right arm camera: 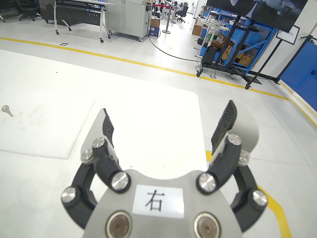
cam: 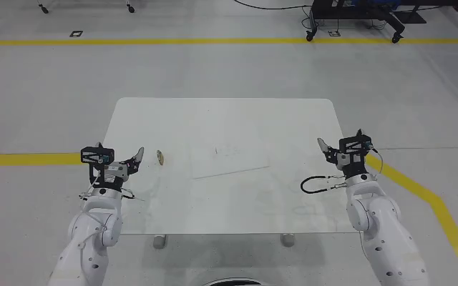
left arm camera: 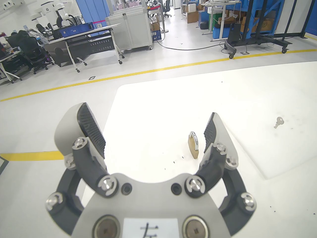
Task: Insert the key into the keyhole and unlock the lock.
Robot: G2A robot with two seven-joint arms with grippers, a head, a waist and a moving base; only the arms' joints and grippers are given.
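A small brass padlock (cam: 160,156) with a silver shackle stands on the white table (cam: 286,114) near its left side. In the left wrist view the padlock (left arm camera: 193,144) is just ahead of my left gripper (left arm camera: 148,115), close to one fingertip. The left gripper (cam: 118,154) is open and holds nothing. A small silver key (left arm camera: 279,122) lies flat farther in, near the table's middle (cam: 215,151). My right gripper (cam: 342,143) hovers at the table's right edge, open and holding nothing (right arm camera: 168,107). The key (right arm camera: 7,110) lies well away from it.
A thin white sheet (left arm camera: 262,164) covers the middle of the table, and the key rests on it. Its raised edge (right arm camera: 66,156) runs between the grippers and the key. A black cable loop (cam: 311,186) hangs by the right arm. Yellow floor tape (cam: 215,41) borders the area.
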